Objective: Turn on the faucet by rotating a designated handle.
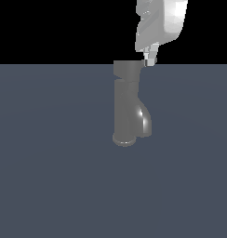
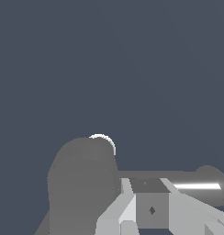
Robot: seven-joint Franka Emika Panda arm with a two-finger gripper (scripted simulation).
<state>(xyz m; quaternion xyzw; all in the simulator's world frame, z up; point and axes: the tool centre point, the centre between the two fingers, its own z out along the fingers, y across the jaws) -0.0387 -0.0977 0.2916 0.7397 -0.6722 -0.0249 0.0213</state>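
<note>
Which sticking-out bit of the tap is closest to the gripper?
The handle, the thin lever jutting from the faucet's wide top cap, right by the gripper. The fat shiny spout curves out much lower.

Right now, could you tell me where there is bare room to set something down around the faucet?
The dark blue-grey floor lies bare on the exterior view's left, right and in front of the grey metallic upright faucet. It is crowded only at the cap, where the white claw hangs.

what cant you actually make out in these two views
- Thin grey lever handle: hidden in the exterior view behind the white robot gripper; the wrist view shows it partly covered by the fingers.
- Jaws: open or shut unclear; the wrist view cuts them off.
- Grey metallic upright faucet: base hidden under its cap in the wrist view.
- Arm: cropped in the exterior view.
</note>
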